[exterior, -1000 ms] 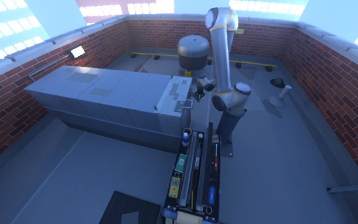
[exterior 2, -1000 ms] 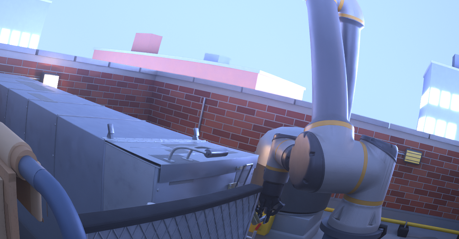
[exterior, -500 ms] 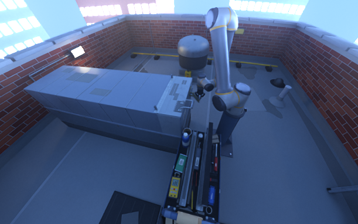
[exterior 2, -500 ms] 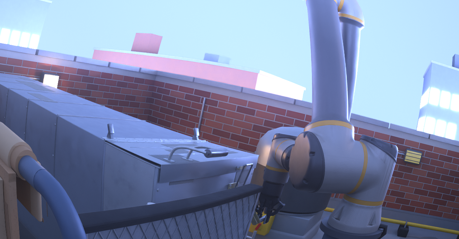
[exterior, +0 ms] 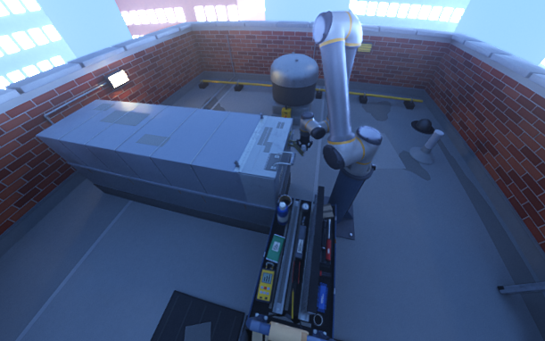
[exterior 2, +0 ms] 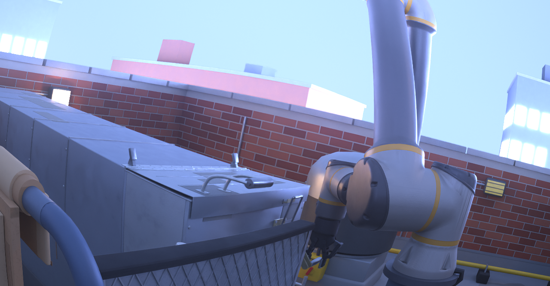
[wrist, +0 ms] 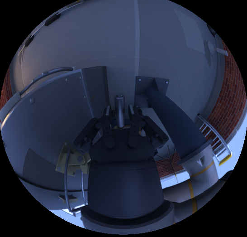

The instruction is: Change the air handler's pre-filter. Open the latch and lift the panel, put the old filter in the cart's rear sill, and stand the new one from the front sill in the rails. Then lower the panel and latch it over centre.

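The latch lever [wrist: 119,109] on the air handler's end face is partly hidden behind the cart's rim in the second side camera. Its steel handle stands between the fingers of my gripper [wrist: 119,112], which has opened and holds nothing. My gripper [exterior 2: 325,248] points down beside the unit's end [exterior: 301,145]. The hinged panel [exterior 2: 215,184] lies flat on top of the air handler [exterior: 169,147], its bow handle [exterior 2: 234,180] lying down. The latch's wire bail [exterior 2: 290,207] and yellow bracket [wrist: 71,160] sit at the panel's edge. The new filter stands in the cart's sill.
The tool cart [exterior: 296,263] stands in front of the air handler's end, next to my base [exterior: 348,196]. A grey tank [exterior: 294,80] stands behind my gripper. A yellow pipe [exterior: 370,96] runs along the far wall. A vent [exterior: 428,143] stands on the right.
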`<state>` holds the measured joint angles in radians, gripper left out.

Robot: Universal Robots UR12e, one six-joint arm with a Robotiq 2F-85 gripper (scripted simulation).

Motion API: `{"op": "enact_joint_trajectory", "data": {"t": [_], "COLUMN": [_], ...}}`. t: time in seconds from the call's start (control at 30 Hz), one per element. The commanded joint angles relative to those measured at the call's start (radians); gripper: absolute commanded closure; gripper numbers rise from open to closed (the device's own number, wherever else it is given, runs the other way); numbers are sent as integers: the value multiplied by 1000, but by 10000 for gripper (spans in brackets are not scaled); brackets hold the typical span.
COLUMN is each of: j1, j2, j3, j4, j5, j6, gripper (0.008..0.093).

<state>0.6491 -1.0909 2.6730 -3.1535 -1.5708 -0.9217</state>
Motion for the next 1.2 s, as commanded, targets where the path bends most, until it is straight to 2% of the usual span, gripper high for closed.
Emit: {"op": "enact_joint_trajectory", "data": {"t": [0.0, 0.23, 0.33, 0.4, 0.5, 0.63, 0.77, 0.87, 1.0, 1.17], "j1": [0, 0, 0, 0, 0, 0, 0, 0, 0, 0], "j2": [0, -17, -64, -116, -222, -398, -570, -673, -768, -828], "j3": [0, 1, 2, 3, -1, -20, -60, -100, -153, -200], "j4": [0, 15, 60, 111, 220, 414, 626, 770, 920, 1030], "j5": [0, 0, 0, 0, 0, 0, 0, 0, 0, 0], "j6": [0, 0, 0, 0, 0, 0, 0, 0, 0, 0], "gripper": [534, 534, 534, 534, 534, 534, 534, 534, 534, 534]}}
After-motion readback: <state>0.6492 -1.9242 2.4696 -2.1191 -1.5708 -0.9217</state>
